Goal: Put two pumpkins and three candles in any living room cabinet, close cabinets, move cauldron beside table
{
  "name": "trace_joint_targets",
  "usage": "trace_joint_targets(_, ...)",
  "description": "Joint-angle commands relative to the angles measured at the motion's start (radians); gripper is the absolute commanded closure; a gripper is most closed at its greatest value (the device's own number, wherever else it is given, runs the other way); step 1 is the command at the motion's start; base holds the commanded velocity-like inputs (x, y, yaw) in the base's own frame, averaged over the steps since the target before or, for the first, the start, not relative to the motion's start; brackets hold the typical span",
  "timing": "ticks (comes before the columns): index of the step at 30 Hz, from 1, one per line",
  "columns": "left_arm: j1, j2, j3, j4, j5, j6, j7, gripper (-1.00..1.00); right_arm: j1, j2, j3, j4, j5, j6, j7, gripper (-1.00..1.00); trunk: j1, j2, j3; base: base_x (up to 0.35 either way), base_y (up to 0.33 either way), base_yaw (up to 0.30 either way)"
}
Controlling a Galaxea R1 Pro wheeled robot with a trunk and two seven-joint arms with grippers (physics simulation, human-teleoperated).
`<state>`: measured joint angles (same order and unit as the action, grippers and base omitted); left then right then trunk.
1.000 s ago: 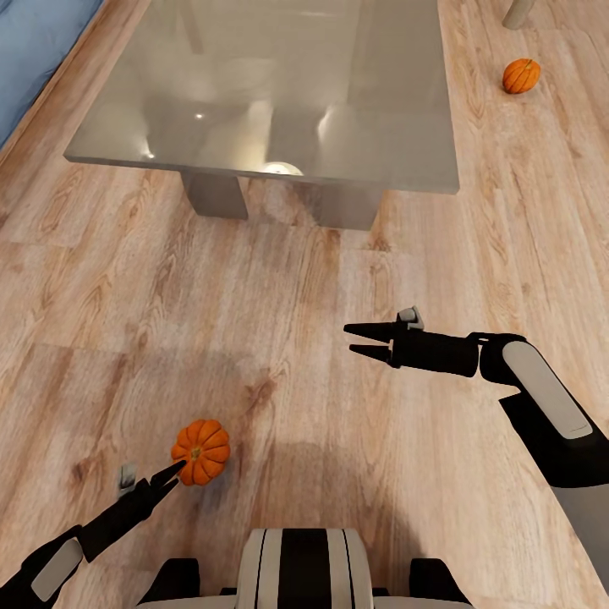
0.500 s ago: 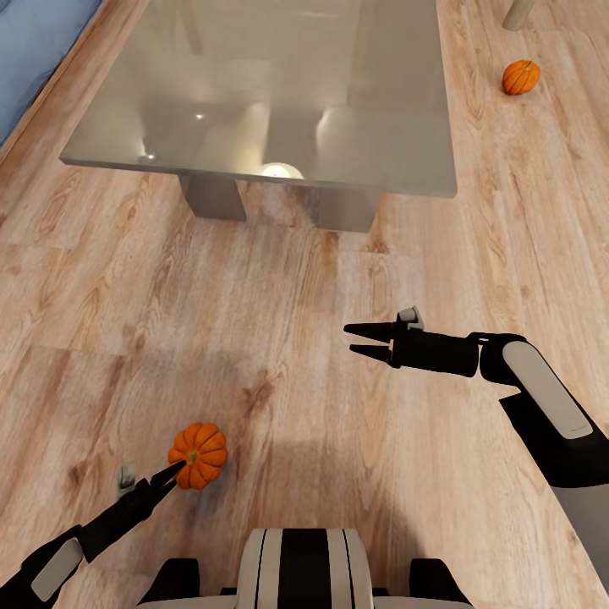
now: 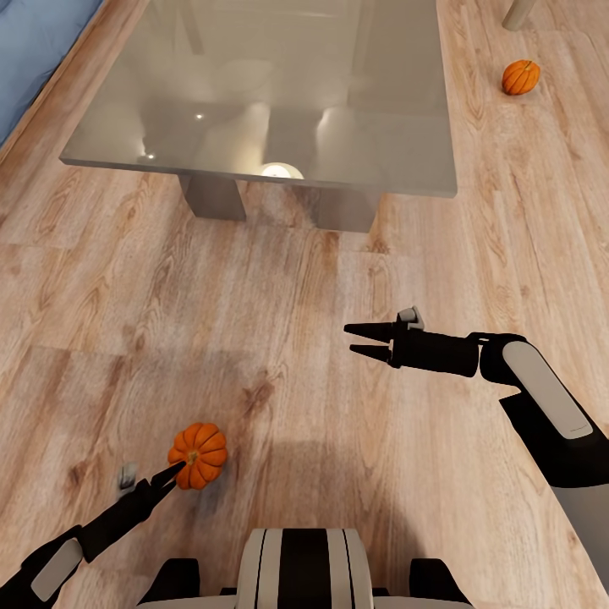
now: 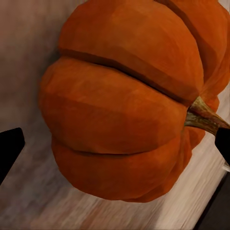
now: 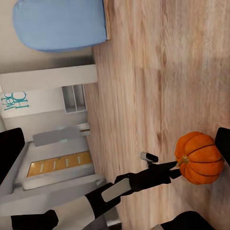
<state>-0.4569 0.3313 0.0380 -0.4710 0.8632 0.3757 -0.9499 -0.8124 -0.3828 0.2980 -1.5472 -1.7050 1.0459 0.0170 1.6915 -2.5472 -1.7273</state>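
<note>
I counted two ribbed orange pumpkins, one near me [image 3: 199,455] and one farther off [image 3: 521,76], one glossy grey rectangular table [image 3: 279,93], and my two black grippers, left [image 3: 172,475] and right [image 3: 354,338].

One bit of lettering turns up — teal characters on a white wall panel [image 5: 12,100] in the right wrist view, lying sideways. They look like "HO" with a smaller word above, perhaps "Welcome" — too small and turned to read for certain. No other text, label, brand or number is legible anywhere else
</note>
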Motion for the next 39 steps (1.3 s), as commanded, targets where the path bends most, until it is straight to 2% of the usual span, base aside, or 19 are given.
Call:
trace_joint_targets(1,0.0,0.0,0.0,0.0,0.006,0.01,-0.001,-1.0,-0.001,-0.001,0.001,0.0,0.001,0.001,0.002,-1.0,0.0,0.0,0.0,0.0,0.0,0.0)
trace_joint_targets(7,0.0,0.0,0.0,0.0,0.007,0.01,0.002,-1.0,-0.001,-0.001,0.001,0.0,0.001,0.001,0.002,-1.0,0.0,0.0,0.0,0.0,0.0,0.0)
trace_joint_targets(12,0.0,0.0,0.0,0.0,0.007,0.01,0.002,-1.0,-0.001,-0.001,0.001,0.0,0.001,0.001,0.003,-1.0,0.002,-0.001,-0.02,0.0,0.0,0.0)
trace_joint_targets(15,0.0,0.0,0.0,0.0,0.008,0.01,0.002,-1.0,-0.001,-0.001,0.001,-0.001,0.001,0.001,0.003,-1.0,0.002,-0.001,-0.02,0.0,0.0,0.0)
trace_joint_targets(21,0.0,0.0,0.0,0.0,0.007,0.01,0.002,-1.0,-0.001,-0.001,0.001,0.0,0.001,0.001,0.003,-1.0,0.005,-0.003,-0.043,0.0,0.0,0.0)
trace_joint_targets(39,0.0,0.0,0.0,0.0,0.008,0.009,0.0,-1.0,-0.001,-0.001,0.0,-0.001,0.001,0.001,0.003,-1.0,0.005,-0.003,-0.043,0.01,-0.011,0.0)
